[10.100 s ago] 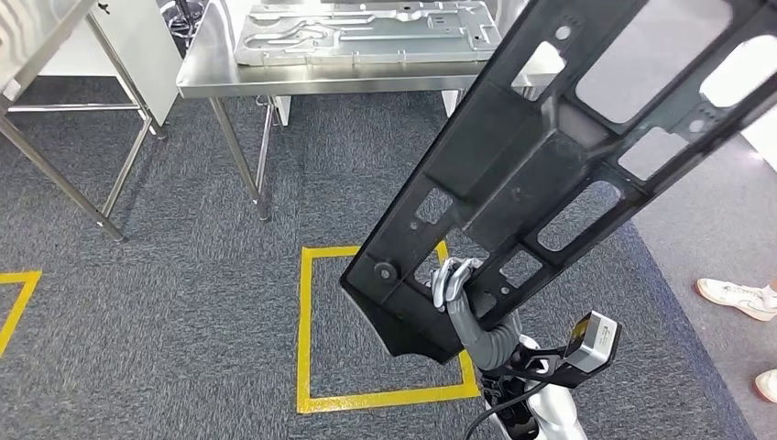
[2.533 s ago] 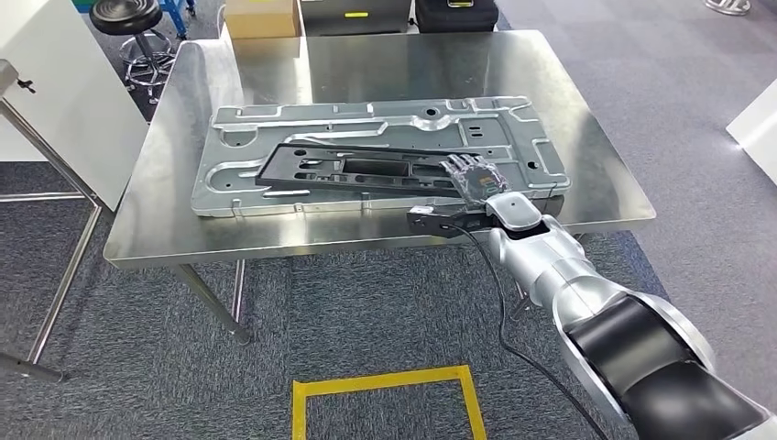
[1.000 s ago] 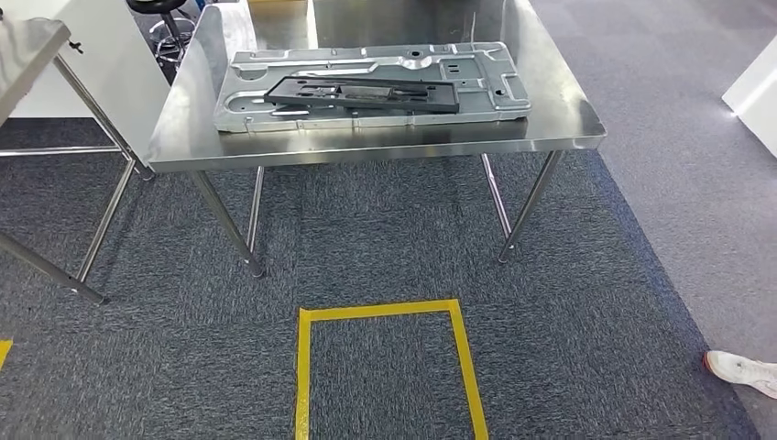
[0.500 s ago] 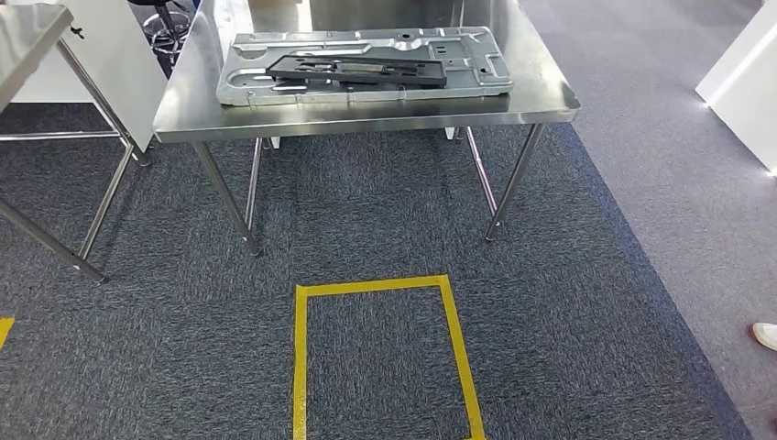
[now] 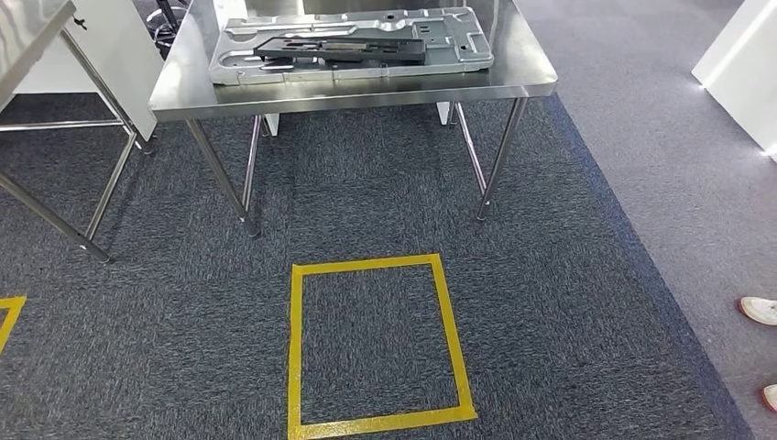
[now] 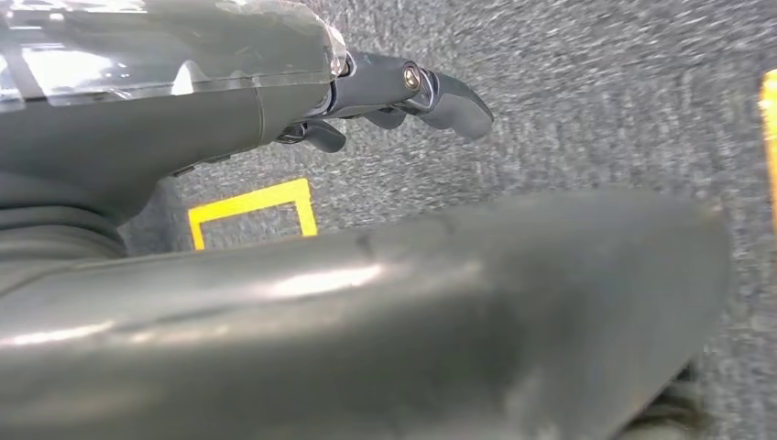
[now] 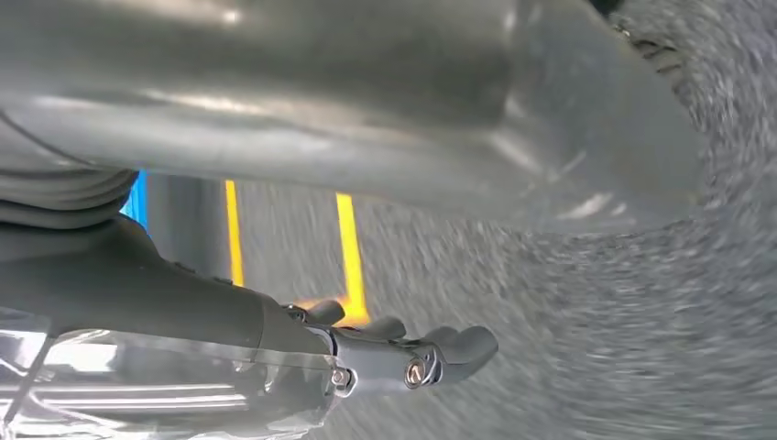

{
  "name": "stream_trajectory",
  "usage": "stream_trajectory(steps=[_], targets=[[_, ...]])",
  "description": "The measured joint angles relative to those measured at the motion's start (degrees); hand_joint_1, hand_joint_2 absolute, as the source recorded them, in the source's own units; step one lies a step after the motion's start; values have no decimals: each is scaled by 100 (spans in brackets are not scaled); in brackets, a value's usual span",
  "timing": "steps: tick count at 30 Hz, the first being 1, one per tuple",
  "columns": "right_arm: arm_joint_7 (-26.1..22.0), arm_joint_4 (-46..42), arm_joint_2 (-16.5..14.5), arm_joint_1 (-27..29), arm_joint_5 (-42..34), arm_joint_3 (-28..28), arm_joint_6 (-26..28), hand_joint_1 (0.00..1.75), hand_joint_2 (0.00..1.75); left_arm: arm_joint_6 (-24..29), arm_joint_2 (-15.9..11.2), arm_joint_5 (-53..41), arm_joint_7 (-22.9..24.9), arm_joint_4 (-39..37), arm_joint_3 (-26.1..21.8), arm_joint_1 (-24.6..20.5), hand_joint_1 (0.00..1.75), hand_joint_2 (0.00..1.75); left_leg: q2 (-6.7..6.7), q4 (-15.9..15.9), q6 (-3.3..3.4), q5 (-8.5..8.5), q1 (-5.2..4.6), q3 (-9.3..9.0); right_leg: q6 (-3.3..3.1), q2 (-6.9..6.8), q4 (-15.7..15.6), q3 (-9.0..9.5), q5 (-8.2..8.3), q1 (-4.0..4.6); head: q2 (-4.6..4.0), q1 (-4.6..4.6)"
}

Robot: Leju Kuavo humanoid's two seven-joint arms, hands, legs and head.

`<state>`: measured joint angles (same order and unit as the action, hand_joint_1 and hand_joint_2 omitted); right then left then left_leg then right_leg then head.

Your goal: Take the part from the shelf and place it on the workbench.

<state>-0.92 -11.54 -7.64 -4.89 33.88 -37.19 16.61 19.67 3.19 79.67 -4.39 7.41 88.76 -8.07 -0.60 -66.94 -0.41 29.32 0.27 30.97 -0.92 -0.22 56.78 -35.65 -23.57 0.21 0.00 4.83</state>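
grey carpet (image 5: 385, 211), yellow tape square (image 5: 376, 341)

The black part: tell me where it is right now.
In the head view, the black part lies flat on the big silver metal plate on the steel workbench, up top, beyond the yellow floor square.

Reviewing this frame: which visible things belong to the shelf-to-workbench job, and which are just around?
Job:
black part, lying on the silver panel
steel workbench
left hand and right hand, both holding nothing

Just around:
silver panel under the part
yellow floor square
second steel table
a person's white shoes
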Motion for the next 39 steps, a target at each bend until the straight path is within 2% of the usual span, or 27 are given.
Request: stream_trajectory(steps=[2,3,4,5,6,7,8,10,11,12,13,14,16,17,20,22,23,25,26,27,28,30,32,33,36,37,39], targets=[[-63,0,-2,-29,232,249,-62,0,0,-11,-19,-79,-14,0,1,-21,0,131,-1,882,86,147,-46,-601,42,-1,33,-75,94,20,0,-1],[-74,0,-3,-50,294,350,-75,0,0,-11,-25,-113,-16,0,1,-30,0,175,-1,1148,113,237,-64,-753,73,-10,40,-99,139,22,0,-1],[-82,0,-3,-71,338,437,-104,0,0,-12,-25,-131,-17,0,2,-32,0,175,-1,1280,140,265,-67,-786,107,-19,42,-116,187,22,0,-2],[-99,0,-3,-94,381,513,-168,0,44,-10,-25,-133,-14,0,2,-25,0,175,-8,1310,168,244,-61,-768,139,-18,53,-137,207,12,0,-2],[-134,0,-3,-112,434,584,-280,0,87,-4,-25,-128,-5,0,2,-13,0,175,-14,1318,207,199,-50,-741,172,-13,119,-172,153,3,0,-2],[-186,0,-3,-123,502,660,-433,0,131,2,-25,-125,4,0,2,-3,0,175,-23,1334,246,151,-36,-716,202,-2,290,-238,16,-7,0,-2],[-258,0,-4,-132,580,742,-615,0,175,9,-27,-139,11,0,2,1,0,175,-33,1337,270,111,-29,-685,229,8,586,-348,-199,-28,0,-2],[-411,1,-14,-138,694,919,-943,0,175,10,-31,-250,-3,1,-20,2,0,175,-43,1318,288,53,-34,-599,279,12,1357,-610,-639,-56,0,-2],[-473,3,-21,-134,710,1004,-1058,0,175,1,-32,-339,-16,7,-64,4,0,175,-46,1298,282,34,-35,-557,297,11,1615,-670,-749,-69,0,-2],[-510,5,-29,-123,696,1087,-1126,0,175,-17,-32,-446,-27,23,-139,7,0,175,-48,1271,275,23,-34,-522,309,10,1665,-623,-748,-82,0,-2],[-527,10,-33,-102,656,1166,-1161,0,175,-41,-32,-560,-31,51,-239,9,0,175,-46,1239,266,20,-31,-497,313,9,1475,-459,-646,-93,0,-2],[-530,15,-35,-74,600,1239,-1180,0,175,-73,-32,-682,-33,88,-351,10,0,175,-42,1205,252,27,-29,-483,307,7,1093,-202,-485,-102,0,-2],[-524,22,-36,-13,468,1368,-1202,0,175,-137,-32,-939,-31,168,-588,12,0,175,-36,1138,204,53,-43,-437,260,4,364,240,-299,-92,0,-2],[-517,25,-36,19,402,1426,-1216,0,175,-170,-32,-1066,-28,202,-713,15,0,175,-39,1112,174,62,-52,-410,229,4,168,336,-281,-78,0,-2],[-496,26,-26,105,203,1577,-1253,0,175,-259,-34,-1432,-11,278,-1102,42,0,175,-52,1086,94,81,-59,-375,137,6,87,332,-307,-67,0,-1],[-484,20,-16,140,66,1669,-1262,0,175,-321,-42,-1683,2,313,-1374,87,0,175,-26,903,36,227,-49,-309,74,0,47,343,-288,-95,0,-1],[-475,9,-13,148,-6,1717,-1265,0,131,-355,-50,-1814,10,323,-1525,123,0,131,-10,626,5,391,-36,-184,47,-4,31,345,-279,-103,0,0],[-451,-33,-3,155,-152,1804,-1270,0,44,-425,-63,-2080,27,336,-1817,221,0,44,6,-194,-45,768,-9,210,18,-5,31,331,-274,-97,0,0],[-434,-64,5,158,-223,1844,-1271,0,0,-459,-71,-2209,36,337,-1961,282,0,0,7,-538,-62,869,3,383,17,-4,34,328,-273,-95,0,0],[-419,-104,15,161,-294,1881,-1274,0,0,-492,-79,-2337,45,337,-2102,346,0,0,7,-680,-74,849,14,466,17,-2,38,328,-273,-95,0,0],[-406,-149,25,162,-362,1917,-1279,0,0,-521,-88,-2458,54,337,-2242,412,0,0,6,-583,-80,709,27,437,20,3,45,332,-273,-96,0,0],[-395,-265,42,157,-498,1991,-1297,0,0,-583,-109,-2707,74,336,-2537,528,0,0,7,166,-75,266,54,123,46,14,69,339,-278,-96,0,0],[-380,-375,62,152,-632,2065,-1326,0,0,-646,-123,-2956,92,336,-2830,611,0,0,17,801,-28,20,52,-128,109,20,108,322,-285,-76,0,-1],[-368,-423,78,154,-701,2106,-1340,0,0,-682,-128,-3087,102,336,-2983,650,0,0,23,912,8,0,44,-158,146,19,118,310,-280,-65,0,-1],[-318,-518,135,201,-921,2229,-1365,0,0,-785,-137,-3481,125,346,-3445,769,0,0,21,947,144,-53,34,-133,254,19,146,280,-290,-81,0,-2],[-303,-534,154,234,-994,2268,-1369,0,0,-815,-140,-3610,129,362,-3596,791,0,0,15,962,189,-82,37,-124,282,20,256,231,-387,-92,0,-2],[-284,-549,191,321,-1137,2346,-1373,0,0,-884,-145,-3873,138,431,-3895,807,0,0,4,975,253,-125,33,-89,318,21,824,-13,-772,-100,0,-2]])
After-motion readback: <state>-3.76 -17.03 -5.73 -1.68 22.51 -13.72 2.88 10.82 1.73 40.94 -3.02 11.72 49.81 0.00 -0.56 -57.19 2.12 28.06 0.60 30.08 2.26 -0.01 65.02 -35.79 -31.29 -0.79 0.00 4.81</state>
